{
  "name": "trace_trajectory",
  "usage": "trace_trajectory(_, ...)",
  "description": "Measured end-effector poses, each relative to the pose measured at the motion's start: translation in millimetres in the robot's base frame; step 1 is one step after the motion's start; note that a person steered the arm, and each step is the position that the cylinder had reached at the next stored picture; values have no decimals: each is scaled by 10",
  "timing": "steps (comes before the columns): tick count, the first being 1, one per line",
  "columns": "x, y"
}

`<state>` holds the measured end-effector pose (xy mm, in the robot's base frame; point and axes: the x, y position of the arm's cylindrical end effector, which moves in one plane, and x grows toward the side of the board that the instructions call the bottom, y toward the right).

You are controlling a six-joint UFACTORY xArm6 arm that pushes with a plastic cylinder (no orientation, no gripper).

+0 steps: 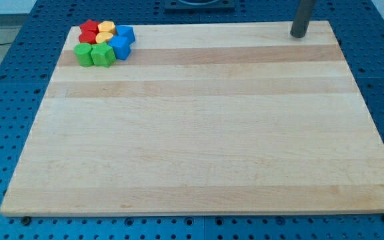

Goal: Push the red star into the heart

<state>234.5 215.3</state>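
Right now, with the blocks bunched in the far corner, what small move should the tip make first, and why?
Probably slide my tip toward the view's left along the board's top edge. It stands at the view's top right, far from the cluster at the top left, touching no block. The red star sits at the cluster's upper left, already packed against the yellow blocks, so approach slowly.

Arm part in view: only a straight dark grey metal rod (303, 17), the rest of the arm cut off by the view's top edge.
Rod pose: close to upright, entering at the view's top right and reaching downward.
My tip (299, 35): the rod's blunt round lower end, down at the surface level near the view's top right.
Tip contact: touching nothing but the surface beneath, as far as can be told.
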Motion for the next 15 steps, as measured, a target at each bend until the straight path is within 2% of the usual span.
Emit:
trace_trajectory(2,190,0)
trace_trajectory(3,478,-41)
trace_trajectory(4,890,-408)
trace_trajectory(5,1144,-1109)
trace_trajectory(8,1787,-4414)
trace_trajectory(9,1622,-5057)
trace_trajectory(10,1544,-5191)
trace_trajectory(14,-403,-5148)
trace_trajectory(15,-427,-5029)
